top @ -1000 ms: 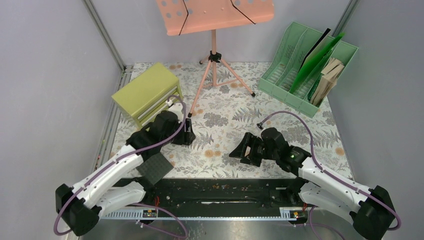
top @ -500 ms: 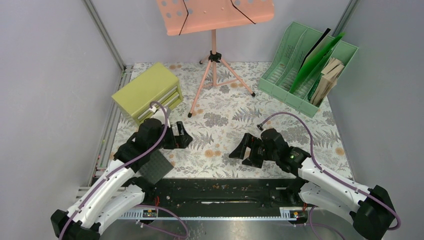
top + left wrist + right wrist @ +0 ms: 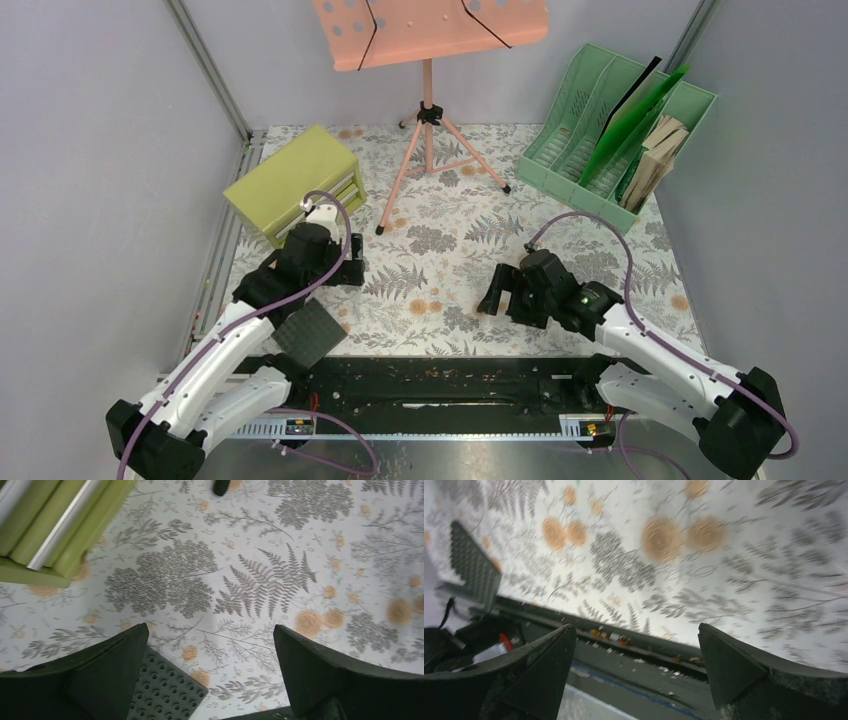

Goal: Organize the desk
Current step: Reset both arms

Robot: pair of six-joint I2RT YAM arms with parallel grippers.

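Observation:
The desk (image 3: 440, 240) is a whitish top printed with grey ferns and orange flowers. Over its left part, just in front of the olive-yellow drawer cabinet (image 3: 292, 183), my left gripper (image 3: 352, 265) hangs open. In the left wrist view the left gripper (image 3: 210, 635) has only the printed desk (image 3: 260, 580) and a corner of the grey studded plate showing between its fingers. My right gripper (image 3: 500, 292) is open over the right middle of the desk. The right wrist view is blurred; there the right gripper (image 3: 636, 635) holds nothing and looks along the desk's dark front rail (image 3: 649, 665).
A pink music stand (image 3: 428, 110) stands at the back centre, one foot (image 3: 220, 487) showing in the left wrist view. A green file rack (image 3: 612, 130) with folders sits back right. A grey studded plate (image 3: 308, 335) lies near the front left edge, beside my left finger (image 3: 100, 670).
My left gripper has opened wide and drawn back left from beside the cabinet's drawers. My right gripper has opened further, turned and shifted slightly right.

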